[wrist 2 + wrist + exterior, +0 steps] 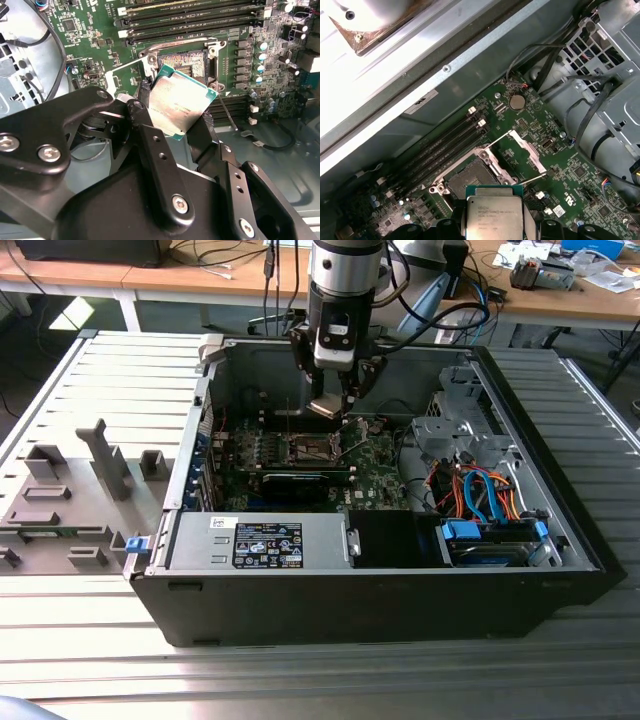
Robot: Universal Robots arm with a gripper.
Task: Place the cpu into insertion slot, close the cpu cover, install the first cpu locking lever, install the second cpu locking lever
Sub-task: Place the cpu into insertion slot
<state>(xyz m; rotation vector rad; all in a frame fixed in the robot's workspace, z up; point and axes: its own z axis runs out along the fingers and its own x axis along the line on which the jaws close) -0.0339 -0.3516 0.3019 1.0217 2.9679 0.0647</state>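
One open black computer case [400, 600] lies on its side on a ribbed grey metal table [300, 680]. Wooden desks [560, 302] with loose cables stand behind it, and grey plastic fixtures [105, 455] sit on the exterior view's left. Inside the case are a green motherboard [375, 475], a silver power supply [200, 540] and a drive bay with blue and orange cables [480, 495]. The power supply bears a black label [268, 544] whose white print is too small to read. The gripper [332, 400] hangs over the board, its fingers [144, 95] drawn in narrowly on the edges of the cpu [182, 102]. It holds the cpu tilted above the insertion slot [470, 182], apart from it. The slot's contact field lies uncovered. The cpu cover [526, 150] stands swung open beside the slot. Fine print covers the cpu's metal top.
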